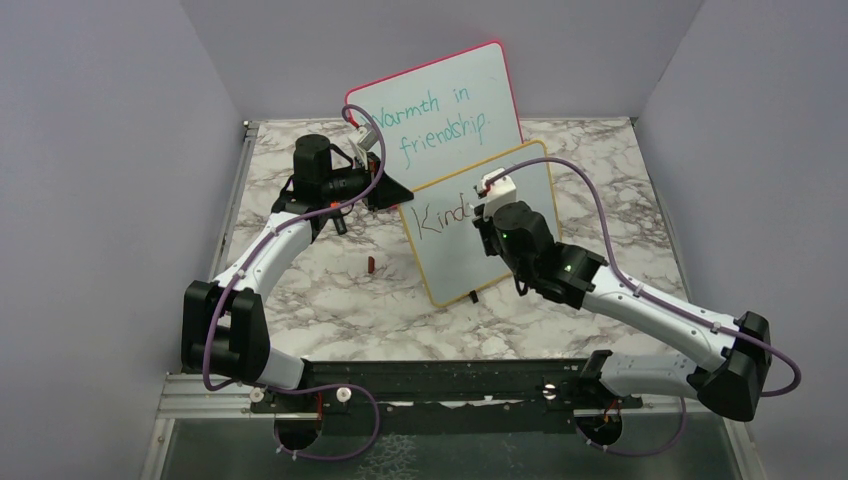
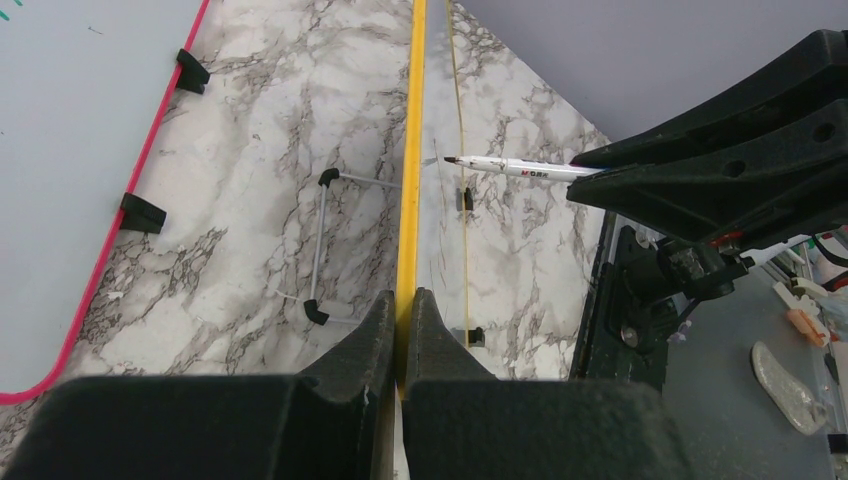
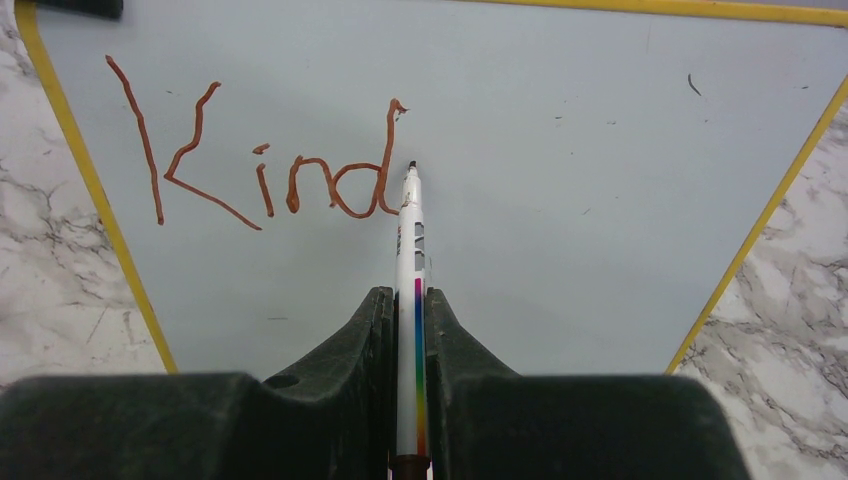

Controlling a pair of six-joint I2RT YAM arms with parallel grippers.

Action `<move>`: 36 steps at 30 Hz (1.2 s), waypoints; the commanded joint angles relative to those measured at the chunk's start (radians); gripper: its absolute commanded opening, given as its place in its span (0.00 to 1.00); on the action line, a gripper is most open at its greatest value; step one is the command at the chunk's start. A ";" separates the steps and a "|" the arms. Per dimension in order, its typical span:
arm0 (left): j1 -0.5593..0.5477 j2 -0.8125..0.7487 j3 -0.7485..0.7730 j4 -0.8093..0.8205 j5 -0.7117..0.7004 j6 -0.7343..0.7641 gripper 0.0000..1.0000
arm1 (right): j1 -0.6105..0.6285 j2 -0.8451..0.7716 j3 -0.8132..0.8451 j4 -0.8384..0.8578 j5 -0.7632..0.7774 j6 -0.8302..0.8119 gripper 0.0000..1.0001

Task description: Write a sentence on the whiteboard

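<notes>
My right tool is clamped on a white marker. Its fingers are pressed against both sides of the barrel, and the tip points away from the wrist. The tip sits just right of the stem of the "d". It may be touching the surface, but I can't tell contact from a hair's gap in either wrist view. The sentence reads only "Kind", in reddish-brown strokes in the upper left part of the whiteboard. The rest of the white face is unwritten apart from a few faint specks.

My left tool is closed on the board's yellow edge, with the thin frame pinched between its two fingertips. From that wrist the board shows edge-on, with a wire stand behind it.

The whiteboard stands tilted near the middle of the marble worktop on small black feet, between the two arms. A pink-framed board with teal writing, "Warmth in friendship.", leans just behind it and partly overlaps it. A small reddish piece lies on the worktop left of the whiteboard — possibly the marker's cap. Plain lavender-grey walls close in the left, back and right sides.
</notes>
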 commanded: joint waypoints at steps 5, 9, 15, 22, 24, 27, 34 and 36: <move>-0.023 0.024 -0.004 -0.066 0.021 0.038 0.00 | -0.012 0.012 -0.005 0.010 0.006 0.002 0.01; -0.023 0.025 -0.003 -0.066 0.020 0.038 0.00 | -0.012 0.004 -0.006 -0.027 -0.017 0.017 0.01; -0.023 0.025 -0.003 -0.066 0.020 0.038 0.00 | -0.013 0.005 -0.011 -0.081 -0.038 0.032 0.01; -0.023 0.025 -0.003 -0.066 0.020 0.038 0.00 | -0.013 0.002 -0.015 -0.098 -0.050 0.038 0.01; -0.023 0.026 -0.003 -0.066 0.019 0.038 0.00 | -0.012 0.005 -0.010 -0.104 -0.052 0.036 0.01; -0.023 0.027 -0.003 -0.066 0.020 0.038 0.00 | -0.012 0.002 -0.010 -0.107 -0.057 0.035 0.01; -0.023 0.025 -0.003 -0.066 0.019 0.038 0.00 | -0.012 0.001 -0.014 -0.115 -0.060 0.041 0.01; -0.023 0.025 -0.003 -0.066 0.020 0.038 0.00 | -0.012 0.002 -0.019 -0.098 -0.055 0.039 0.01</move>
